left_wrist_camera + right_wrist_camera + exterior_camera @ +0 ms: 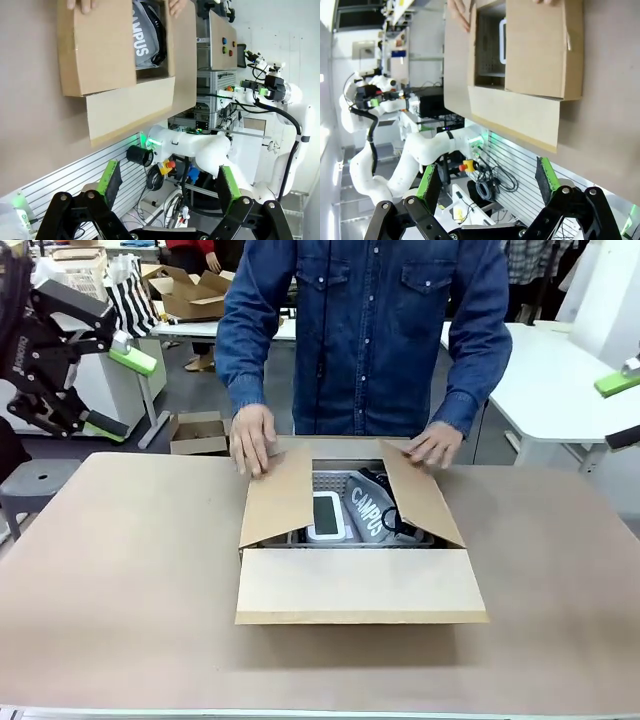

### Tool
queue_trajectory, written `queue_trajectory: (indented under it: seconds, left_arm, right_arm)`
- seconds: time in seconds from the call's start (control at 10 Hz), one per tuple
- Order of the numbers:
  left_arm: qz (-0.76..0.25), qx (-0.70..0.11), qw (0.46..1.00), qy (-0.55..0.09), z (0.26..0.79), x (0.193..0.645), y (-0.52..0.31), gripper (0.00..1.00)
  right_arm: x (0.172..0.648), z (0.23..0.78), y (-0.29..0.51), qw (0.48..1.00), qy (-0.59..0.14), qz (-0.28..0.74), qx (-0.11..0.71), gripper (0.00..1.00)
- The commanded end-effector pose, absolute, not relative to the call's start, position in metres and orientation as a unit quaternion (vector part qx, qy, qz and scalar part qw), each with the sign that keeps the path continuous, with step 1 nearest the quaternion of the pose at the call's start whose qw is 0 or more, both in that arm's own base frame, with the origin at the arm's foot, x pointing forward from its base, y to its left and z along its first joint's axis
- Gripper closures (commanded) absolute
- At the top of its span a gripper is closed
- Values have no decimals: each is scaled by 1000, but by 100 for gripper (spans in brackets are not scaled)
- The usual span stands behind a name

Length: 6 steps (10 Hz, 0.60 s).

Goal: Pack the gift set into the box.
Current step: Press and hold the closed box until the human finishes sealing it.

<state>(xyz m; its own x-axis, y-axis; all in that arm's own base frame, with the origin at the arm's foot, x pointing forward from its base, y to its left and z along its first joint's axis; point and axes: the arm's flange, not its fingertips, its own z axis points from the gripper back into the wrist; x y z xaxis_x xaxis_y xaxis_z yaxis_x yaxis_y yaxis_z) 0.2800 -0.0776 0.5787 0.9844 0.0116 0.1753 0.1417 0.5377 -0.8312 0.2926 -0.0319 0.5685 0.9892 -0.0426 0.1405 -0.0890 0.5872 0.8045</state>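
Already the gift set [348, 508] sits inside the box [535, 50] on the counter [120, 560], and the person [365, 330] is folding 2 side flaps [280, 500] inward. Your left tool [169, 181] and right tool [487, 178] both gape wide and empty, well back from it. Closing looks next, so you'd likely fold the near flap [360, 585] over.

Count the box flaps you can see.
3. Near flap folded out flat, away from the opening; left side flap and right side flap leaning inward above the gift set. A far fourth may be hidden.

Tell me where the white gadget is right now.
Front view, centre: the white gadget lies in the basket inside the box, just left of the grey pouch.
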Motion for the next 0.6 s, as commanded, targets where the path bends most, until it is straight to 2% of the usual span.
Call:
queue_trajectory:
  seconds: [0.0,0.5]
  left_arm:
    - [-40,-491,866,-81,580,280,-80,0]
    - [-40,-491,866,-81,580,280,-80,0]
  right_arm:
    - [294,568,-31,881,-80,27,465,0]
    - [294,568,-31,881,-80,27,465,0]
